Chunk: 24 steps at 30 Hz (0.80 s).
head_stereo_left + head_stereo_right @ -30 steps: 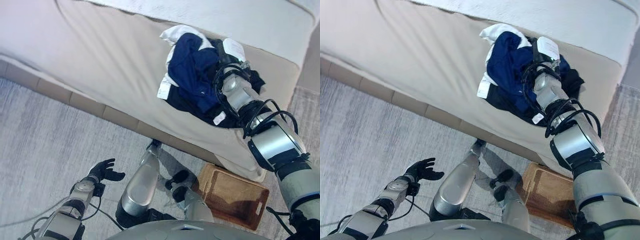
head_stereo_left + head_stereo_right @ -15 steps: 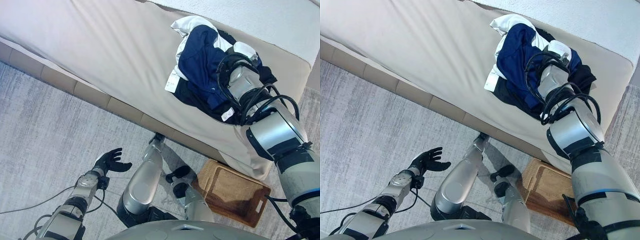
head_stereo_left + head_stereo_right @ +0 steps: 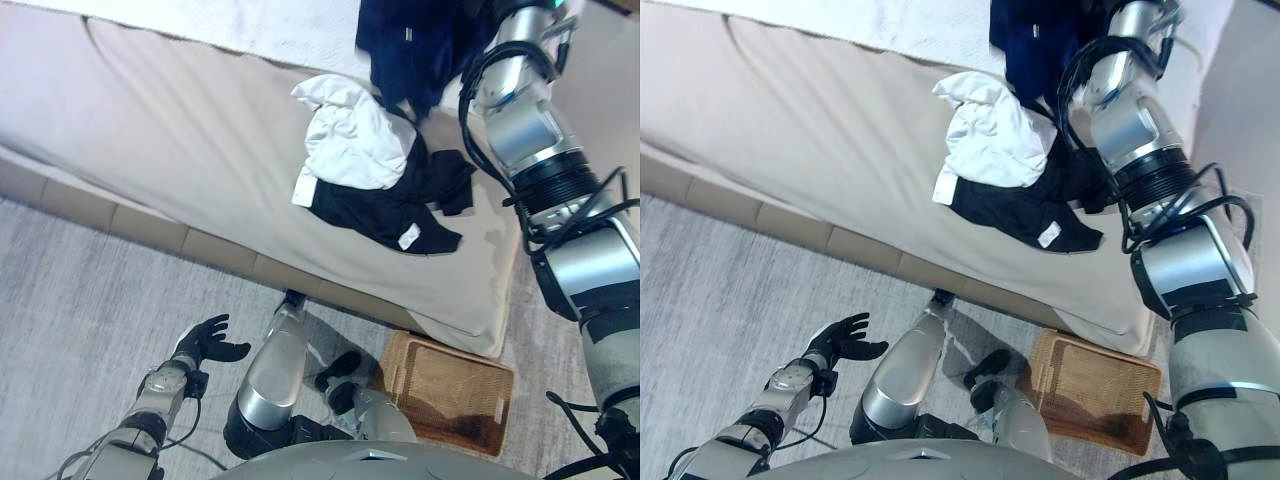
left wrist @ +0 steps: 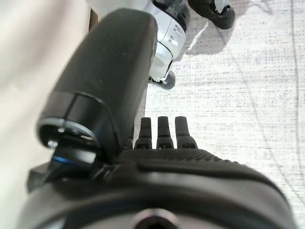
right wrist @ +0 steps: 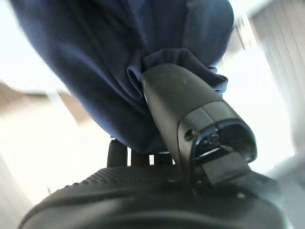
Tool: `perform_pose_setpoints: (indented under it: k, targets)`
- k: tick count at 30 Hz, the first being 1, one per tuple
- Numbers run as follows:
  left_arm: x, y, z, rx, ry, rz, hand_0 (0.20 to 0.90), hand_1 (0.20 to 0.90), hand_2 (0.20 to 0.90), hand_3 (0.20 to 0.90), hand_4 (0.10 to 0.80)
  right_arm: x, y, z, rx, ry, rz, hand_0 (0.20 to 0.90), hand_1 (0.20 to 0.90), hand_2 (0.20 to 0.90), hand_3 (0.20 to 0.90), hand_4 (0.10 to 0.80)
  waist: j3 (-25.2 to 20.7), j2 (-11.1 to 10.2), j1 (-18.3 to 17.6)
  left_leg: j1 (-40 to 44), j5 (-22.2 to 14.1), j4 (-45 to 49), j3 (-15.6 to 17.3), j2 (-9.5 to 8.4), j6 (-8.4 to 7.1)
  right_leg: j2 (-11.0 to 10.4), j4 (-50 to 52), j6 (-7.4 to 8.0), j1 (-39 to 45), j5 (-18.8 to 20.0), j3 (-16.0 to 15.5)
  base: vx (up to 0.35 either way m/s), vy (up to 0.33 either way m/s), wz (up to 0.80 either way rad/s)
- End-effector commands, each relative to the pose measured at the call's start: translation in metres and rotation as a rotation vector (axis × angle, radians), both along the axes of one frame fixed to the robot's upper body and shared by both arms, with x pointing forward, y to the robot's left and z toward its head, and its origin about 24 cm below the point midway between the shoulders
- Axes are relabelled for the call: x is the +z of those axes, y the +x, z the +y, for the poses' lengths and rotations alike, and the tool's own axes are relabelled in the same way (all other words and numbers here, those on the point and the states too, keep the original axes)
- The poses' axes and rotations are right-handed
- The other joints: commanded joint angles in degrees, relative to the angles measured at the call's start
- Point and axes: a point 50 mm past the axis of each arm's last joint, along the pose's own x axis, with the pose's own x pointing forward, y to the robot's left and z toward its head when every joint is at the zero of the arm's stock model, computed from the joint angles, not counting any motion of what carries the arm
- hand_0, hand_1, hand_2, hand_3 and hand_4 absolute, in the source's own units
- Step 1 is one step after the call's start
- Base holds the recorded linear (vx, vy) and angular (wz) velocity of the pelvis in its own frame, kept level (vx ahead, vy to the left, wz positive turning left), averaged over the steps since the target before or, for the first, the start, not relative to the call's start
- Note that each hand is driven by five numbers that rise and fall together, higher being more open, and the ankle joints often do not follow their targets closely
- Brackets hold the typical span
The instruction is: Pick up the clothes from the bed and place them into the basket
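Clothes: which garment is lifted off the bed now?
The navy garment, pinched in the right hand; the white garment and black garment lie on the bed.

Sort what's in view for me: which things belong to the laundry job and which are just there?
Job: navy garment gripped in the right hand; white garment and black garment on the bed; wicker basket on the floor.

Just there: grey carpet; left hand, open, idle.
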Motion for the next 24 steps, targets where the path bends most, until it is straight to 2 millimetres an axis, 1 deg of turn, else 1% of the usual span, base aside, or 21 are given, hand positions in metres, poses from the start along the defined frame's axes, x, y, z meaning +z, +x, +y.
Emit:
perform_pose_setpoints:
  k: [1,7,8,9,10,11,13,14,15,16,17,18,20,21,22,23,24]
  targets:
    - [-0.026,-0.063,0.005,-0.031,0.049,0.224,0.9,0.9,0.9,0.9,0.8,0.016,-0.025,-0.02,-0.103,-0.084,-0.165,0.3,0.3,0.3,0.2,0.1,-14.6,0.6,-2.6,9.1,-3.0,-10.4,-0.7,1.38,2.53,1.0,4.1,0.74,0.7,2.5,2.8,0.057,-0.043,-0.11]
    - [-0.035,-0.076,-0.003,-0.04,0.054,0.298,0.9,0.9,0.9,0.9,0.8,0.01,-0.038,-0.039,-0.123,-0.069,-0.185,0.3,0.3,0.3,0.2,0.1,-19.5,0.7,-5.7,12.0,-2.8,-11.7,1.6,1.67,1.98,2.5,0.7,0.65,3.9,1.8,4.5,0.026,-0.077,-0.13]
    - [-0.037,-0.08,-0.004,-0.042,0.055,0.322,0.9,0.9,0.9,0.9,0.8,0.009,-0.043,-0.044,-0.126,-0.061,-0.2,0.3,0.3,0.3,0.2,0.1,-20.5,0.8,-6.8,12.8,-3.1,-11.9,2.3,1.55,2.05,2.6,0.2,0.66,4.1,2.0,5.2,-0.017,-0.078,-0.14]
    - [-0.037,-0.081,-0.004,-0.044,0.057,0.33,0.9,0.9,0.9,0.9,0.8,0.008,-0.045,-0.047,-0.131,-0.057,-0.203,0.3,0.3,0.3,0.2,0.1,-20.8,0.9,-7.2,13.0,-3.2,-11.9,2.7,1.55,2.09,2.6,0.1,0.66,4.1,2.0,5.5,-0.04,-0.1,-0.23]
    - [-0.039,-0.086,-0.004,-0.036,0.056,0.356,0.9,0.9,0.9,0.9,0.8,0.005,-0.049,-0.053,-0.128,-0.046,-0.208,0.3,0.3,0.3,0.2,0.1,-21.6,1.2,-8.9,14.0,-3.8,-11.9,4.0,1.65,2.19,2.7,-0.2,0.58,4.0,2.0,6.6,-0.04,-0.059,-0.27]
    - [-0.039,-0.086,-0.004,-0.037,0.056,0.356,0.9,0.9,0.9,0.9,0.8,0.005,-0.05,-0.053,-0.13,-0.046,-0.209,0.3,0.3,0.3,0.2,0.1,-21.7,1.2,-8.9,13.8,-3.6,-12.0,4.0,1.62,2.25,2.7,-0.3,0.6,3.9,2.3,6.6,-0.081,-0.086,-0.34]
    - [-0.041,-0.091,-0.004,-0.026,0.053,0.378,0.9,0.9,0.9,0.9,0.8,0.0,-0.054,-0.058,-0.121,-0.04,-0.208,0.3,0.3,0.3,0.2,0.1,-22.5,1.7,-10.7,14.6,-4.0,-12.1,5.5,1.82,2.39,3.0,-0.6,0.4,3.5,2.4,7.8,-0.093,-0.053,-0.45]
    - [-0.042,-0.094,-0.006,-0.013,0.042,0.398,0.9,0.9,0.9,0.9,0.8,-0.009,-0.055,-0.061,-0.098,-0.034,-0.186,0.3,0.3,0.3,0.2,0.1,-23.0,2.5,-12.7,15.3,-4.4,-12.2,7.0,2.03,2.48,3.2,-0.8,0.12,3.2,2.3,9.1,-0.089,-0.028,-0.42]
    - [-0.043,-0.095,-0.006,-0.006,0.037,0.406,0.9,0.9,0.9,0.9,0.8,-0.017,-0.055,-0.063,-0.081,-0.023,-0.162,0.3,0.3,0.3,0.2,0.1,-23.4,2.9,-13.4,15.7,-4.6,-12.3,8.0,2.22,2.51,3.3,-1.0,-0.08,3.0,2.2,10.0,-0.111,-0.049,-0.53]
    - [-0.043,-0.096,-0.006,0.0,0.032,0.416,0.9,0.9,0.9,0.9,0.8,-0.03,-0.054,-0.067,-0.045,0.005,-0.114,0.3,0.3,0.3,0.2,0.1,-23.6,3.5,-14.7,16.3,-5.0,-12.4,9.3,2.52,2.5,3.6,-1.3,-0.42,2.9,2.1,11.3,-0.059,-0.028,-0.58]
    - [-0.043,-0.096,-0.006,-0.001,0.032,0.416,0.9,0.9,0.9,0.9,0.8,-0.03,-0.054,-0.067,-0.045,0.005,-0.114,0.3,0.3,0.3,0.2,0.1,-23.7,3.5,-14.7,16.3,-5.0,-12.4,9.4,2.54,2.49,3.6,-1.4,-0.43,2.8,2.1,11.3,-0.073,-0.053,-0.76]
    - [-0.044,-0.096,-0.008,-0.004,0.027,0.424,0.9,0.9,0.9,0.9,0.8,-0.047,-0.051,-0.07,0.016,0.056,-0.043,0.3,0.3,0.3,0.2,0.1,-23.8,4.0,-16.5,16.9,-5.3,-12.4,10.5,2.75,2.46,3.9,-1.6,-0.78,2.5,2.0,12.5,-0.058,-0.053,-0.6]
    - [-0.044,-0.093,-0.009,-0.006,0.026,0.425,0.9,0.9,0.9,0.9,0.8,-0.073,-0.051,-0.077,0.053,0.097,0.052,0.3,0.3,0.3,0.2,0.1,-23.9,4.4,-18.5,17.5,-5.6,-12.4,11.9,3.05,2.31,4.4,-2.0,-1.23,2.3,1.9,14.3,-0.068,-0.082,-0.59]
    - [-0.043,-0.091,-0.01,-0.002,0.024,0.419,0.9,0.9,0.9,0.9,0.8,-0.091,-0.051,-0.082,0.064,0.113,0.115,0.3,0.3,0.3,0.2,0.1,-23.9,4.7,-19.9,17.9,-5.8,-12.4,12.7,3.21,2.24,4.7,-2.8,-1.47,2.4,1.8,15.2,-0.055,-0.101,-0.6]
    - [-0.043,-0.088,-0.01,-0.006,0.027,0.413,0.9,0.9,0.9,0.9,0.8,-0.103,-0.05,-0.087,0.048,0.12,0.172,0.3,0.3,0.3,0.2,0.1,-23.9,4.8,-20.6,18.1,-5.9,-12.4,13.4,3.34,2.13,5.0,-3.4,-1.59,2.5,1.9,15.9,-0.068,-0.131,-0.58]
    - [-0.041,-0.083,-0.011,-0.017,0.029,0.402,0.9,0.9,0.9,0.9,0.8,-0.123,-0.049,-0.093,0.031,0.129,0.259,0.3,0.3,0.3,0.2,0.1,-23.8,4.9,-21.9,18.3,-6.0,-12.4,14.4,3.48,2.02,5.3,-4.6,-1.72,2.6,2.4,17.0,-0.061,-0.116,-0.57]
    - [-0.041,-0.08,-0.012,-0.017,0.027,0.395,0.9,0.9,0.9,0.9,0.8,-0.133,-0.049,-0.096,0.023,0.13,0.299,0.3,0.3,0.3,0.2,0.1,-23.8,5.0,-22.4,18.4,-6.0,-12.4,15.0,3.58,1.96,5.5,-5.1,-1.75,2.7,2.7,17.5,-0.071,-0.114,-0.57]
